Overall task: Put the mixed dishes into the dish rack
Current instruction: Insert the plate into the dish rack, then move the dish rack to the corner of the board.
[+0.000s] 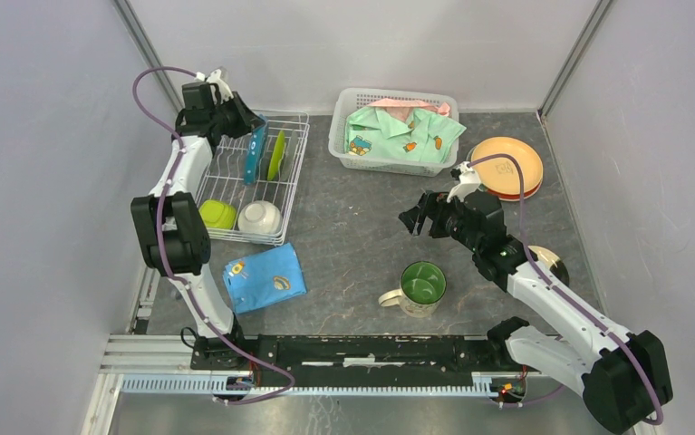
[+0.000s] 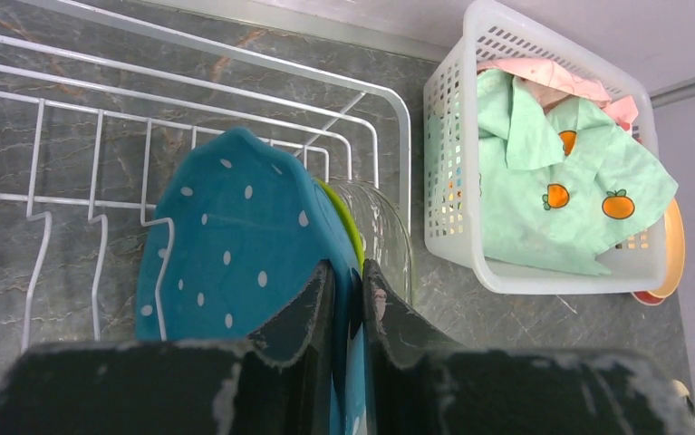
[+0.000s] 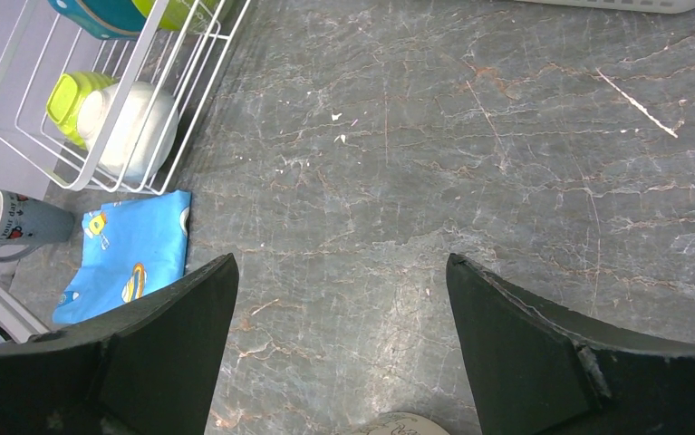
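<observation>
The white wire dish rack [image 1: 297, 177] stands at the back left. My left gripper [image 1: 244, 122] is over it, shut on the rim of the blue dotted scalloped plate [image 2: 226, 245], which stands on edge between the tines beside the lime-green plate [image 1: 275, 156]. A lime-green cup [image 1: 217, 215] and a white bowl [image 1: 260, 217] sit in the rack's near end. My right gripper [image 1: 419, 217] is open and empty above bare table, behind the green-lined beige mug [image 1: 420, 287]. Orange and red plates [image 1: 506, 166] are stacked at the back right.
A white latticed basket [image 1: 396, 130] with green clothing stands at the back centre. A folded blue cloth [image 1: 265, 276] lies in front of the rack. A grey mug [image 3: 17, 220] stands left of the cloth. A round dish [image 1: 552, 263] is partly hidden behind my right arm.
</observation>
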